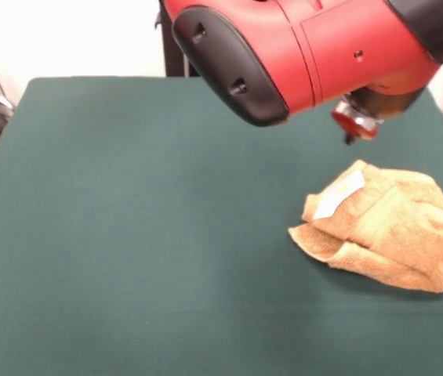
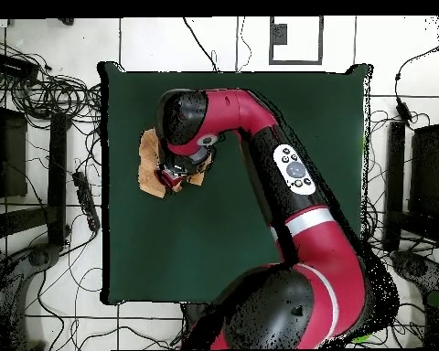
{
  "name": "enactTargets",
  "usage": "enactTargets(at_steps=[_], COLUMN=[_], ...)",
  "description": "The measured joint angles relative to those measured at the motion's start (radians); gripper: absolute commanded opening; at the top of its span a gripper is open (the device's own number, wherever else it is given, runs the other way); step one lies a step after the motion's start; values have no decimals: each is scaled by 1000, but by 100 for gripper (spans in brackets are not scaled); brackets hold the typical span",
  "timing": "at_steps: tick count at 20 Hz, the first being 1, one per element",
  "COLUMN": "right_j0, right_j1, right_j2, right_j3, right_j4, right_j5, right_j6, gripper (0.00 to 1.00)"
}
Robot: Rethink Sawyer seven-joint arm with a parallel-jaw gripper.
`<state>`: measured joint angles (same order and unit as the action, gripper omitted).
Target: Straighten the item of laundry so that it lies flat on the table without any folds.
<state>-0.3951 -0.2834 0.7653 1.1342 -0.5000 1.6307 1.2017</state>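
Note:
The golden-orange towel [image 1: 382, 231] lies bunched and folded over itself on the dark green table [image 1: 127, 235], near its right edge in the front view. Its white label [image 1: 339, 194] shows on the upper left fold. The gripper [image 1: 354, 125] hangs from the red arm just above and behind the towel, apart from it. I cannot see whether it is open or shut. In the overhead view the towel [image 2: 149, 157] lies by the left edge of the table [image 2: 324, 119], partly hidden under the arm's wrist and the gripper [image 2: 171, 175].
The arm's thick red and black link [image 1: 284, 47] hangs low over the table's far side. In the overhead view, cables [image 2: 58, 82] and dark equipment [image 2: 8, 151] lie on the floor round the table.

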Motion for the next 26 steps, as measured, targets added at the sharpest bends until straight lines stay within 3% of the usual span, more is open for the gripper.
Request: enactTargets(at_steps=[5, 12, 26], right_j0=[37, 54, 66], right_j1=[-30, -70, -218], right_j2=[-94, -177, -368], right_j3=[-28, -31, 46], right_j4=[-41, -44, 59], right_j5=[174, 305, 346], right_j6=[0, 1, 18], gripper=[100, 100, 100])
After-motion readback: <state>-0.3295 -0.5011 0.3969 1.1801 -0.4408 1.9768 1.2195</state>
